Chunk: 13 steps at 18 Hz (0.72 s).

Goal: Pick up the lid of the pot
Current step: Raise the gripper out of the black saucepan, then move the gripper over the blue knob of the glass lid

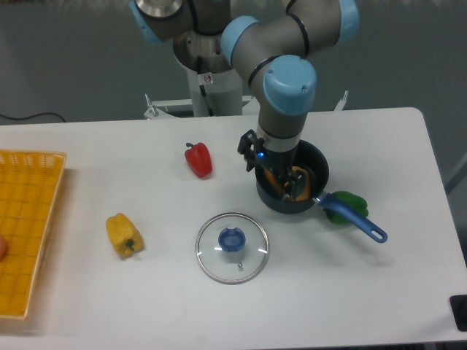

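Glass pot lid lies on the worktop near the pot, blue knob upward, likely its best grip; the tool hangs over the pot, fingers spread wide and holding nothing.

Glass lid on table, spread tool near black pan
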Available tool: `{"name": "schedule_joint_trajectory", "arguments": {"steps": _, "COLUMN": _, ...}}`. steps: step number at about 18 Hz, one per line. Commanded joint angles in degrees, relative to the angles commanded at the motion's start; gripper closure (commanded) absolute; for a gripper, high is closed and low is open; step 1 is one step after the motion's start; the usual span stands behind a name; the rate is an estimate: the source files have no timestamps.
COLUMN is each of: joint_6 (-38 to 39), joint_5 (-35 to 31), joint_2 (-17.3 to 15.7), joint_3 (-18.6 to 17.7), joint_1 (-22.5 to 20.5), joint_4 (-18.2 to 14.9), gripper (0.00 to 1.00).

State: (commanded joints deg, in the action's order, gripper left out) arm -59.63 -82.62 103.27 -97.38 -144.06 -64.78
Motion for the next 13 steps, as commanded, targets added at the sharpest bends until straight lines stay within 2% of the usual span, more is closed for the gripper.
{"name": "schedule_joint_trajectory", "arguments": {"steps": 5, "joint_6": 15.0, "joint_5": -2.7, "joint_2": 3.5, "joint_3": 0.4, "joint_1": 3.5, "joint_4": 2.4, "gripper": 0.0}}
{"name": "schedule_joint_trajectory", "arguments": {"steps": 10, "joint_6": 25.6, "joint_5": -2.9, "joint_2": 6.1, "joint_3": 0.0, "joint_1": 4.3, "joint_4": 3.3, "gripper": 0.0}}
{"name": "schedule_joint_trajectory", "arguments": {"steps": 13, "joint_6": 34.5, "joint_5": -3.0, "joint_2": 8.0, "joint_3": 0.2, "joint_1": 4.4, "joint_4": 7.7, "gripper": 0.0}}
